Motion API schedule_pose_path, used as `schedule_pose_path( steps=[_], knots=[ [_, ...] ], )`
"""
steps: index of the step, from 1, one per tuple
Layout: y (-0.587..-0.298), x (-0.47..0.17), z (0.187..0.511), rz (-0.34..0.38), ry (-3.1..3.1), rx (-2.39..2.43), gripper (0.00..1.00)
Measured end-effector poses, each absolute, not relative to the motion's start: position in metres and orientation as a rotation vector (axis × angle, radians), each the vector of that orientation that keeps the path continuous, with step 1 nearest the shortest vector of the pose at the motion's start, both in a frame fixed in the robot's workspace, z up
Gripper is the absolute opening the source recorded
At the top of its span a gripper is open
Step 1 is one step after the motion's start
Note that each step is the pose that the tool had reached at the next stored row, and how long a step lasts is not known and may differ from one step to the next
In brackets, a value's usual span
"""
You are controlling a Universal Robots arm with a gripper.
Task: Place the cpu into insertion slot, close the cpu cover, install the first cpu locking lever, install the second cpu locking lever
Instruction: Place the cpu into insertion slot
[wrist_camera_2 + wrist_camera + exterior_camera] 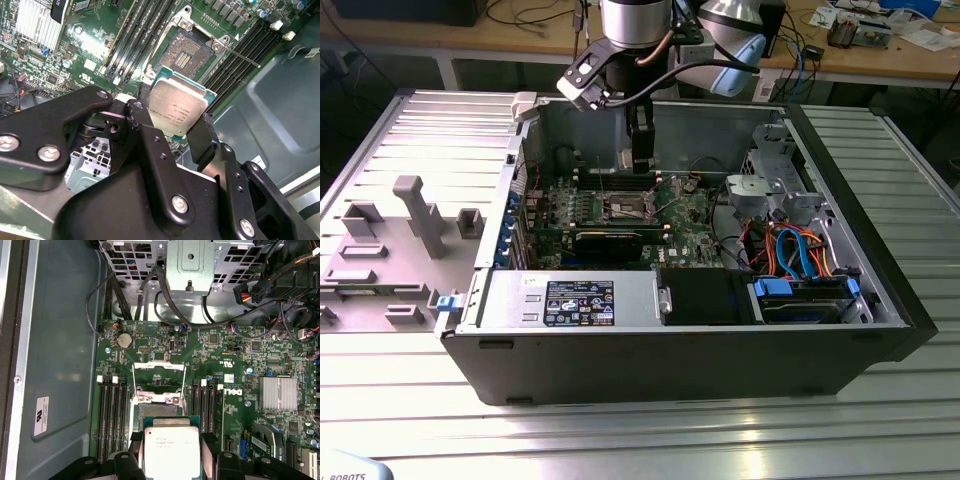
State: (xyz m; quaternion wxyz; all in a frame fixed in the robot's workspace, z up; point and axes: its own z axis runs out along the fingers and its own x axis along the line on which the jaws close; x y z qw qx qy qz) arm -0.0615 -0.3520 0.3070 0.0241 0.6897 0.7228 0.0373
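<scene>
My gripper (171,121) is shut on the cpu (179,107), a small square chip with a dull silver top, held by two opposite edges between black fingers (200,137). In the first wrist view the cpu (171,450) hangs above the green board, just short of the insertion slot (159,407), whose dark contact field lies bare. The cpu cover (159,371) is swung open on the slot's far side, with thin lever wires (184,385) beside it. In the exterior view the gripper (640,152) reaches down inside the open computer case above the insertion slot (628,207).
Long black memory slots (110,415) flank the socket on both sides. A silver finned heatsink (278,392) sits on the board. A metal drive cage (189,265) with black cables stands past the board. The grey case wall (60,340) runs alongside.
</scene>
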Motion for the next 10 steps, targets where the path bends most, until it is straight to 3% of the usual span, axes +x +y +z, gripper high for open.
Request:
schedule_pose_path(
  steps=[10],
  knots=[
    [-0.351, -0.063, 0.29, 0.117, 2.236, 2.134, 0.54]
  ],
)
